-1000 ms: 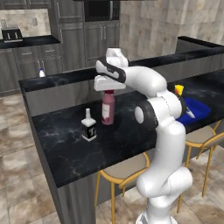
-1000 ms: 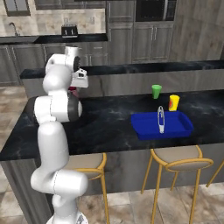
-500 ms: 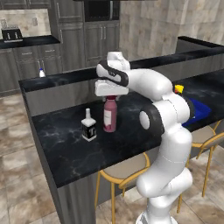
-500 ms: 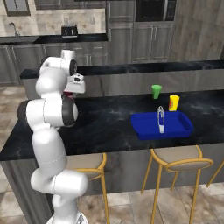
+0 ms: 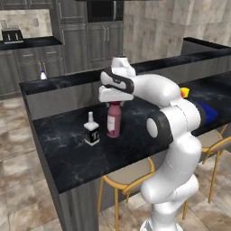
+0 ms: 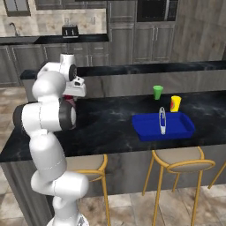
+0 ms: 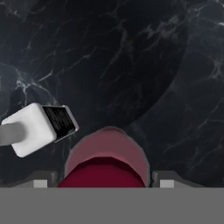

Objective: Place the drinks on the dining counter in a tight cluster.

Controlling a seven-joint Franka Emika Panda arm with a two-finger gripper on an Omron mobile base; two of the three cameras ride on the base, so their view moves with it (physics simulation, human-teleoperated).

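Two bottles stand close together on the black marble surface (image 5: 67, 153): the tall maroon-pink bottle (image 5: 113, 122) upright around the middle of the counter's depth, and the square clear bottle with the black label (image 5: 91, 131) just beside it on its left in the left base view, apart by a narrow gap. The hand (image 5: 113, 97) sits directly over the maroon-pink bottle's dark red cap. In the hand view that cap and the bottle's pink shoulder (image 7: 107, 159) lie between the two dark fingertips (image 7: 40, 180), which stand spread wide at either side of it; whether they touch the bottle I cannot tell. The square bottle (image 7: 39, 127) shows there to the left, lying across the frame with its black label facing the maroon one. A third, small white bottle with a blue cap (image 5: 43, 75) stands well apart on the raised ledge behind. From the right base view the arm hides most of the maroon bottle, and farther along the surface sit a blue tray (image 6: 141, 130) with a metal utensil (image 6: 162, 120) in it, a small green cup (image 6: 157, 92) and a yellow-orange cup (image 6: 175, 103) just behind the tray. Yellow stools (image 6: 178, 161) stand along the near side.
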